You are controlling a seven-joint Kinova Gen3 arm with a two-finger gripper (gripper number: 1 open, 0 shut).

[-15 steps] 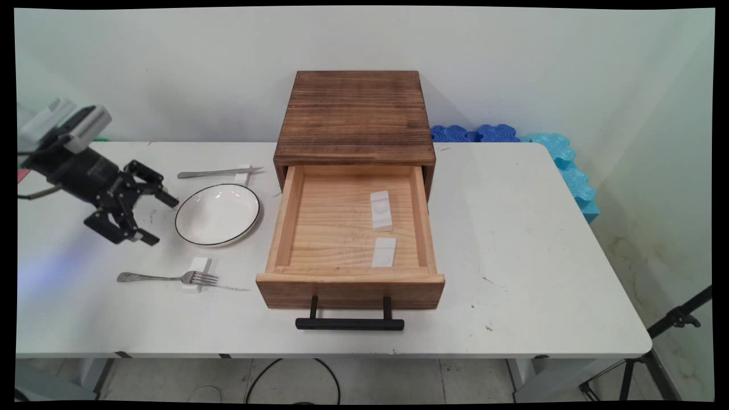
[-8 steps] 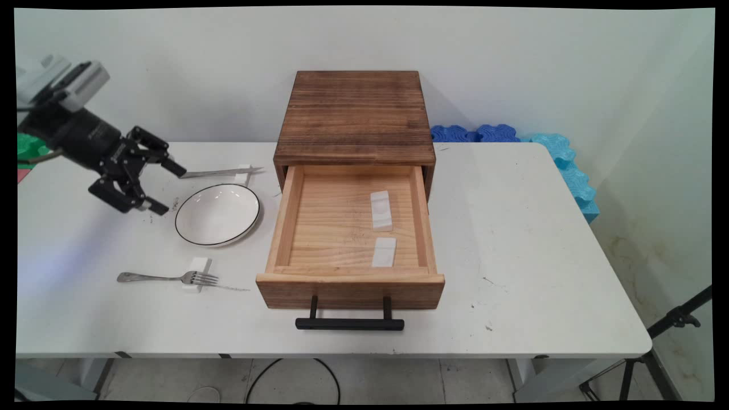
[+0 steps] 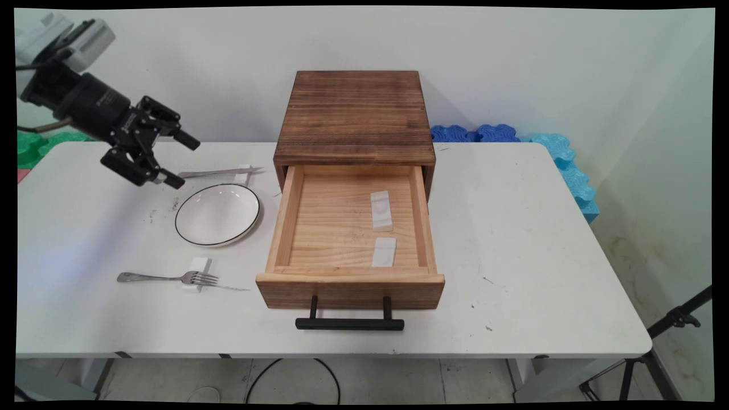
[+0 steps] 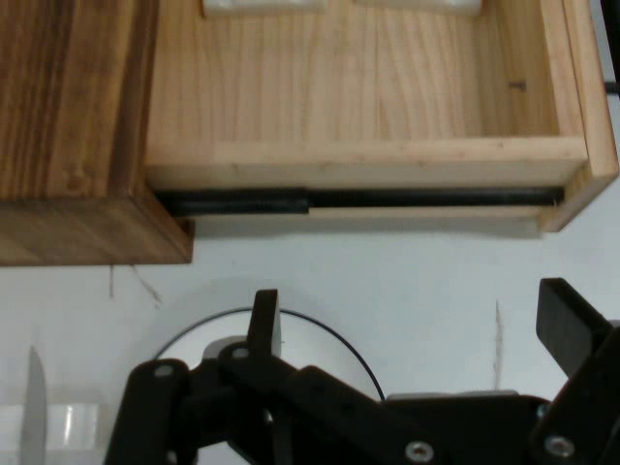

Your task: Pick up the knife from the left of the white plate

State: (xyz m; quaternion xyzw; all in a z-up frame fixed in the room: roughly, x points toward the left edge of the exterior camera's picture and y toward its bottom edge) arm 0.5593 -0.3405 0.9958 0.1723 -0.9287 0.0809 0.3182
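Up at ten o'clock in the main view, the gripper [image 3: 181, 161] hangs in the air with its two fingers spread wide and nothing between them. It has climbed and drifted toward the far edge of the table [image 3: 512, 239] over the last second: a second ago it sat low at nine o'clock of the white plate [image 3: 217, 214], and now it hovers above the handle end of the knife [image 3: 219, 172], which lies at twelve o'clock of the plate with its blade across a small white rest [image 3: 244, 173]. Nothing on the table has shifted with that rise; the arm has lifted away empty.

At six o'clock of the plate the fork [image 3: 168, 278] lies on its own white rest [image 3: 197, 266], well apart from the gripper. At three o'clock of the plate stands the dark wooden cabinet [image 3: 355, 117], its pale drawer [image 3: 350, 228] pulled fully out by the black handle [image 3: 349, 324], with two white rests [image 3: 382, 210] lying inside near its right wall.

From the hand view, the open fingers [image 4: 264, 325] frame the plate rim [image 4: 329, 334] below, with the drawer's side [image 4: 368, 160] straight ahead at twelve o'clock.
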